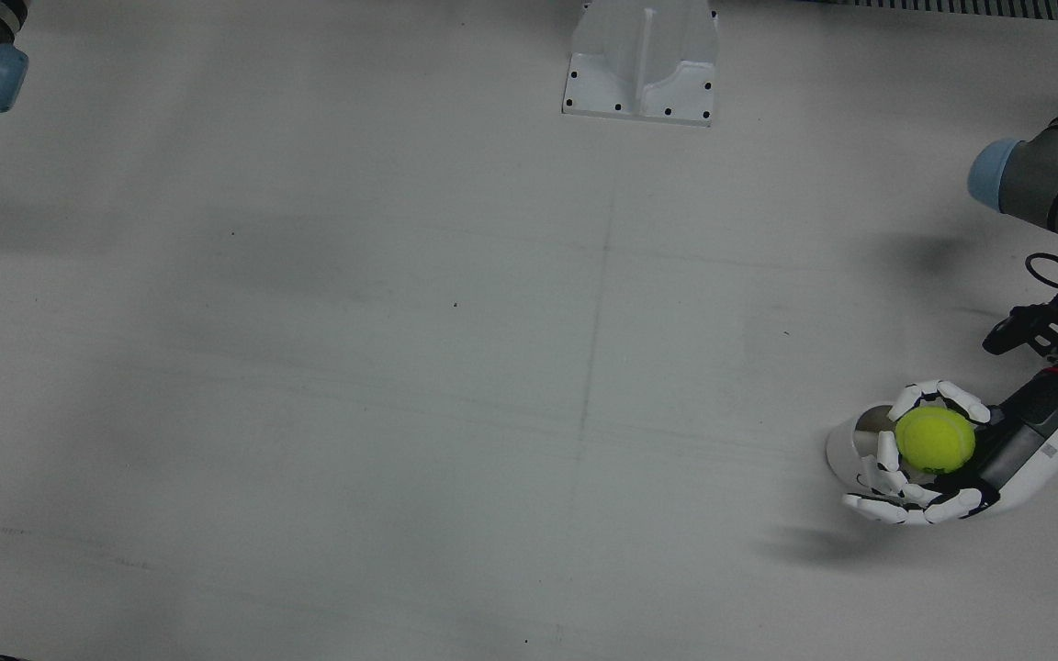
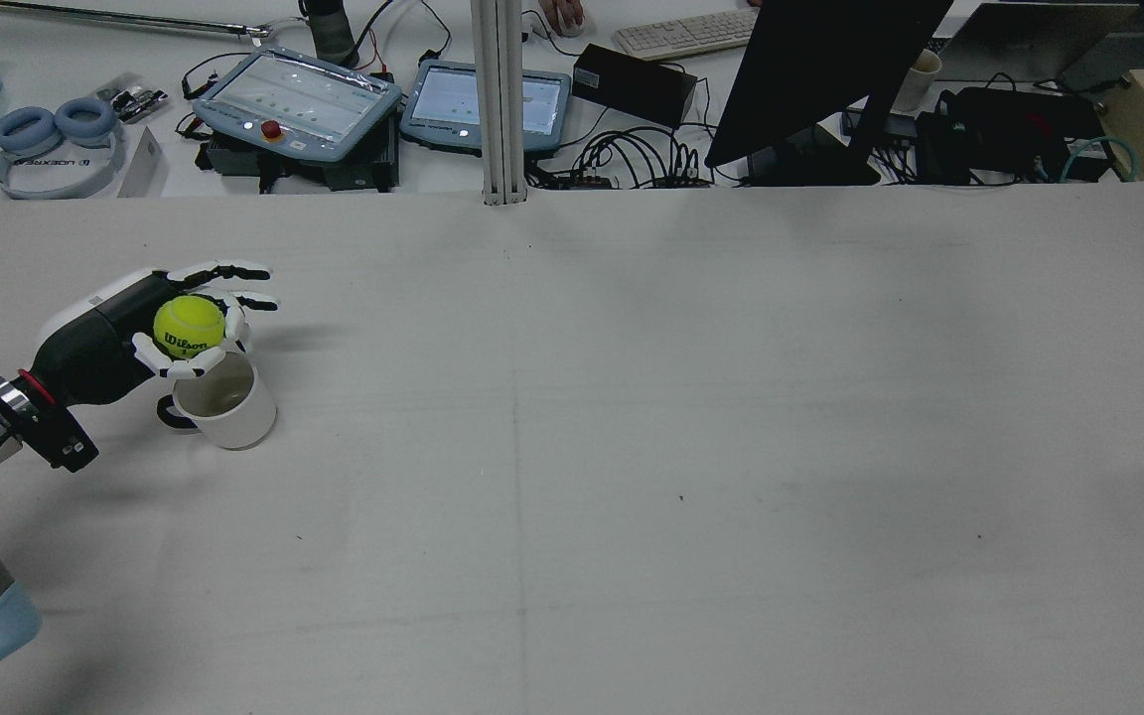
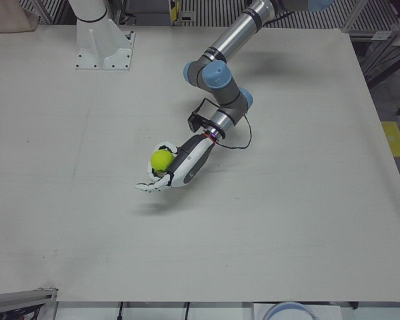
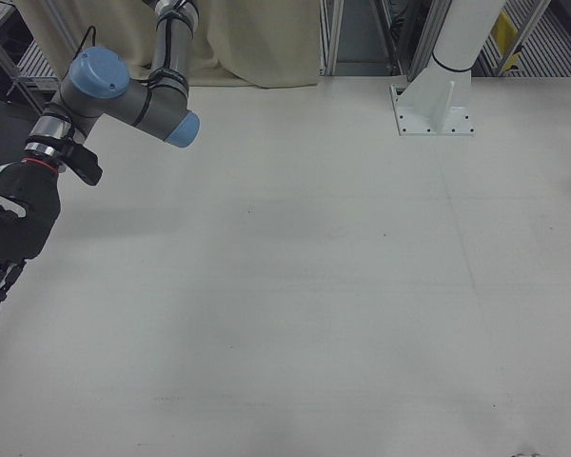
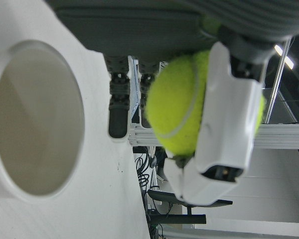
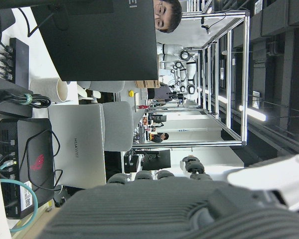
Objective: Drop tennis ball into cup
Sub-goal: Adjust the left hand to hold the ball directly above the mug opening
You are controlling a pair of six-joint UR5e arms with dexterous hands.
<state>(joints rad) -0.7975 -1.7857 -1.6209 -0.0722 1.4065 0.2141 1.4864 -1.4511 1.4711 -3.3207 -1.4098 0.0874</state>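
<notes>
Left arm: reaching low and outstretched; left hand [image 2: 150,328] palm sideways, fingers [image 2: 234,270] curled around a ball [image 2: 189,327]. Right hand [image 4: 5,243]: fingers hanging loose, holding nothing.

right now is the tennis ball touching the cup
Apart. The left hand view shows the tennis ball held in the left hand, clear of the cup rim, with background showing between them.

A white table [image 2: 632,447] carries a white cup [image 2: 226,402], standing upright near its left edge in the rear view, and a white pedestal [image 1: 642,64] bolted at the robot's side.
</notes>
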